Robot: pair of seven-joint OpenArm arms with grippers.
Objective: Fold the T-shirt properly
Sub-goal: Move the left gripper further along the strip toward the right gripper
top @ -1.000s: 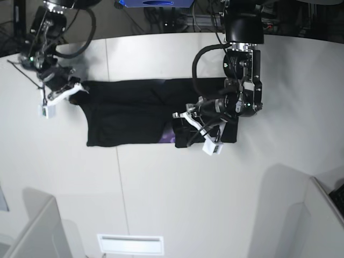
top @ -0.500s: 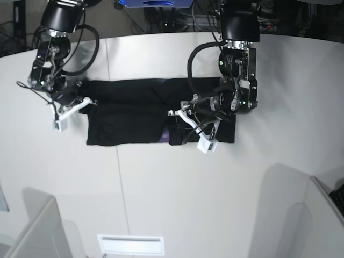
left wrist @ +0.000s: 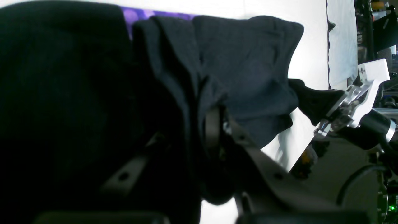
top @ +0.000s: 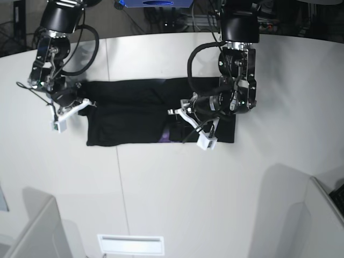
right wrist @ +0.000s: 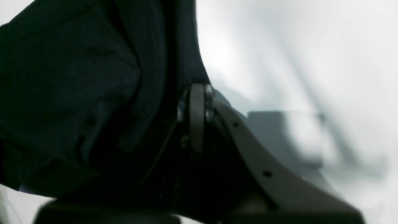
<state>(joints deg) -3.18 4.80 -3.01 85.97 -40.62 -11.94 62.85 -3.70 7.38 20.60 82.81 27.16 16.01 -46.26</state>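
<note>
The black T-shirt (top: 129, 113) lies spread across the white table (top: 172, 188), with a strip of purple print (top: 165, 138) at its near edge. My left gripper (top: 191, 128) is shut on a raised fold of the cloth near the shirt's middle. In the left wrist view the fabric (left wrist: 248, 68) bunches over the jaws and the purple print (left wrist: 149, 14) peeks out at the top. My right gripper (top: 70, 114) is shut on the shirt's left edge. In the right wrist view dark cloth (right wrist: 77, 93) is pinched at the fingertips (right wrist: 196, 118). The right gripper (left wrist: 351, 102) also shows in the left wrist view, holding a corner.
Grey partition panels stand at the near left (top: 32, 231) and near right (top: 301, 215). A white slotted plate (top: 130, 244) lies at the table's front edge. Cables and equipment (top: 161, 11) sit behind the table's far edge.
My right gripper has moved down. My left gripper has shifted slightly left with its fold.
</note>
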